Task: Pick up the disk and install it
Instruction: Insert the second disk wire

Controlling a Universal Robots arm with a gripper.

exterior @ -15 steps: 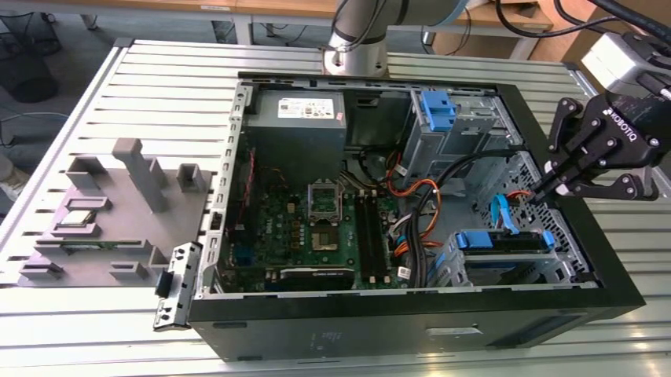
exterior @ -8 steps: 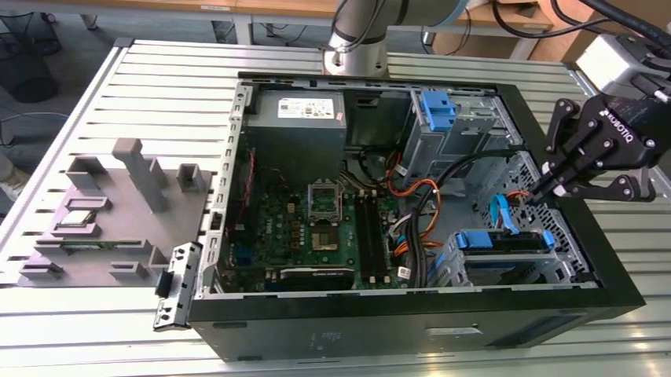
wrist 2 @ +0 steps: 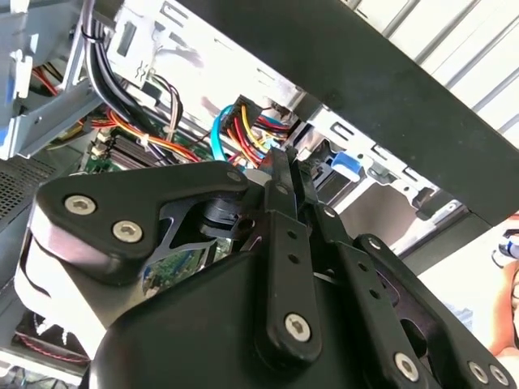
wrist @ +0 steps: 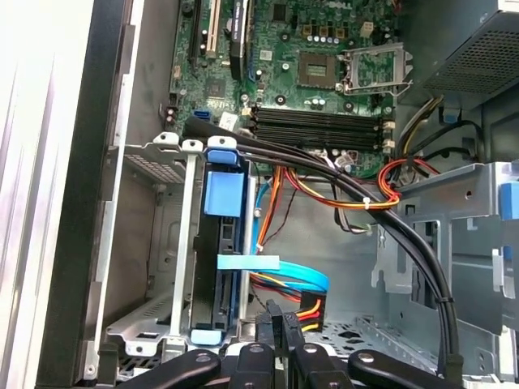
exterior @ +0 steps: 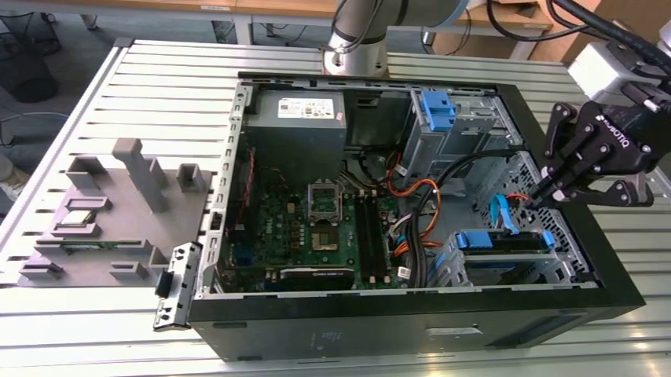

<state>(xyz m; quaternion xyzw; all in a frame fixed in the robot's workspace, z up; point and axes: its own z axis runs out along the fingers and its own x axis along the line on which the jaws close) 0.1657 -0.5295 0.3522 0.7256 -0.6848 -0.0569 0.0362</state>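
End effector [exterior: 548,191]: fingers drawn together, black power connector held, poised over the lower drive bay [exterior: 501,253] at the computer case's [exterior: 419,314] exterior-view right. Disk [wrist: 220,267]: seated edge-up in that bay, blue carrier rail and tab uppermost, dark body below, a blue ribbon cable [wrist: 276,270] crossing it. Handling advice: press squarely on the carrier, clear of the black cable bundle [wrist: 340,174], judging seating by the tabs.

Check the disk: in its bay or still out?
In. The disk sits on edge inside the metal drive cage, blue carrier level with the cage top. The gripper hangs just above, fingers together, holding a black power connector.
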